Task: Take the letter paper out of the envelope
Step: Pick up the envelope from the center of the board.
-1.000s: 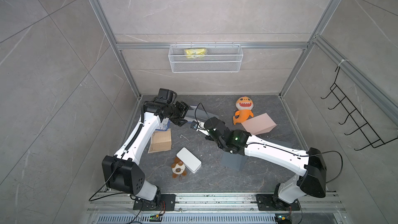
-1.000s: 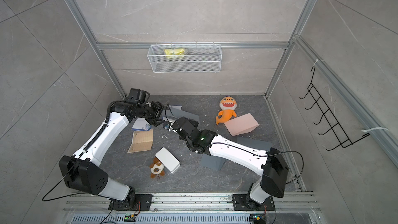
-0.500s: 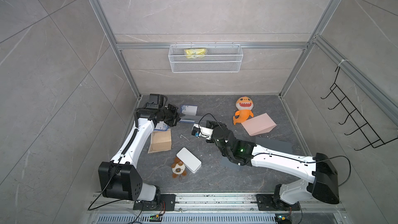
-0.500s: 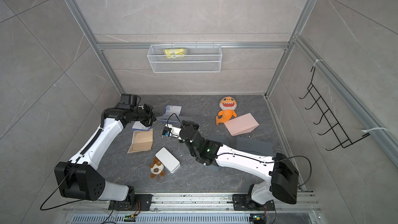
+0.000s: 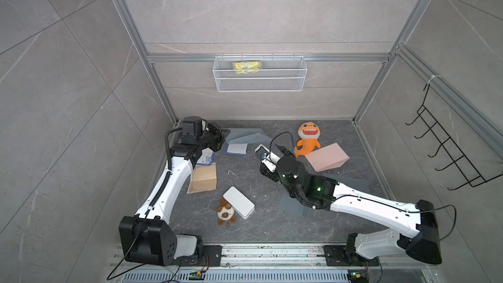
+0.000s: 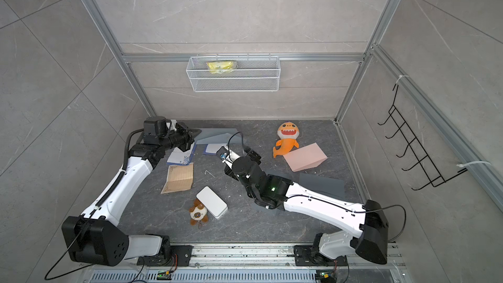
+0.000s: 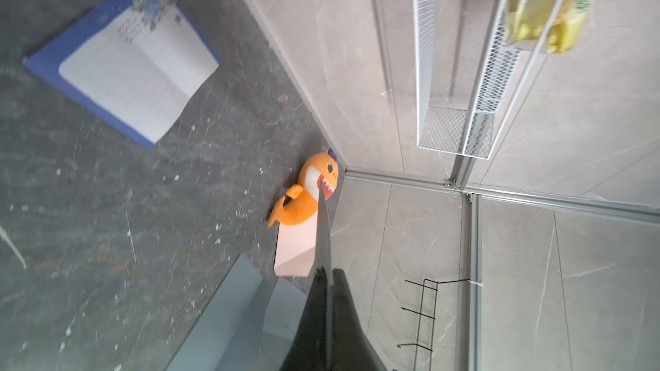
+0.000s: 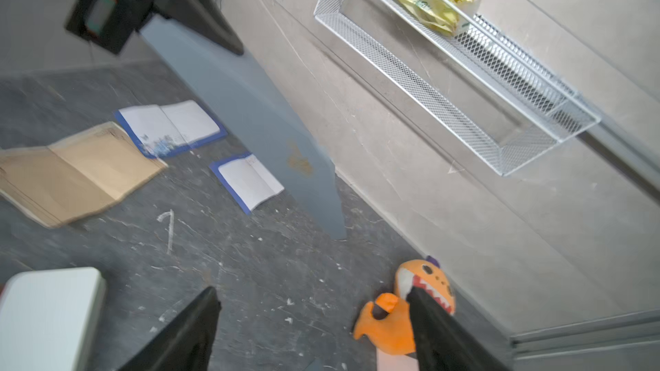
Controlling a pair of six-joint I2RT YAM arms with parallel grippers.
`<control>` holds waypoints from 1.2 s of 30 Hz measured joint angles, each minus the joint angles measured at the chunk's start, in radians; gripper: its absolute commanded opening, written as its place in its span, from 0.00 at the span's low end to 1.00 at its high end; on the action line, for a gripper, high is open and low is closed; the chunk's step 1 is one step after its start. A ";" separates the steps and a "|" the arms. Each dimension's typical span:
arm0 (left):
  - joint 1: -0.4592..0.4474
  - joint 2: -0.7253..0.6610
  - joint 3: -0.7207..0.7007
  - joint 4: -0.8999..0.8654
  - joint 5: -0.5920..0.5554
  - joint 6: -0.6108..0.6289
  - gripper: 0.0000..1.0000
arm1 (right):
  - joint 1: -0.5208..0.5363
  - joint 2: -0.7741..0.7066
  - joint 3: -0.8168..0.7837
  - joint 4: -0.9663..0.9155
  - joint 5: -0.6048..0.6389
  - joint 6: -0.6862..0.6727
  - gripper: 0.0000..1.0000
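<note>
Left fingers (image 8: 200, 12) clamp the grey envelope (image 8: 250, 119); right fingers (image 8: 185, 333) just opened, empty, letter paper (image 8: 250, 180) now out on worktop (image 8: 250, 280)

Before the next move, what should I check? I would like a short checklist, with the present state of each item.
1. Left gripper shut on the envelope, which is held off the table: ok.
2. Letter paper outside the envelope, lying on the table: ok.
3. Right gripper open and empty: ok.
4. Nothing more left inside the envelope: cannot tell.
5. Right gripper apart from the orange plush toy: ok, a gap shows in both top views.
</note>
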 measured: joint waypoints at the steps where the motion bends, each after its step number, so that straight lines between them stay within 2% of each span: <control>1: -0.007 -0.021 -0.038 0.058 -0.029 0.032 0.00 | -0.018 -0.018 0.019 -0.025 -0.046 0.098 0.96; 5: -0.040 -0.068 -0.156 0.251 -0.101 0.124 0.00 | -0.142 -0.054 0.070 -0.060 -0.281 0.508 0.99; 7: -0.054 -0.063 -0.190 0.340 -0.109 0.153 0.00 | -0.223 -0.039 0.077 -0.045 -0.411 0.729 0.99; 10: -0.077 -0.048 -0.212 0.427 -0.110 0.185 0.00 | -0.300 0.010 0.068 0.020 -0.543 1.028 0.99; 13: -0.104 -0.042 -0.213 0.474 -0.112 0.220 0.00 | -0.316 0.064 0.048 0.090 -0.621 1.286 0.99; 16: -0.125 -0.042 -0.213 0.505 -0.115 0.244 0.00 | -0.315 0.119 0.058 0.097 -0.684 1.472 0.99; 20: -0.143 -0.042 -0.213 0.521 -0.118 0.253 0.00 | -0.314 0.174 0.071 0.107 -0.724 1.610 0.97; 24: -0.161 -0.042 -0.213 0.526 -0.132 0.253 0.00 | -0.314 0.231 0.093 0.162 -0.758 1.695 0.85; 29: -0.182 -0.042 -0.213 0.536 -0.140 0.253 0.00 | -0.311 0.284 0.124 0.196 -0.790 1.740 0.76; 36: -0.196 -0.042 -0.213 0.536 -0.151 0.252 0.00 | -0.307 0.296 0.124 0.201 -0.800 1.759 0.52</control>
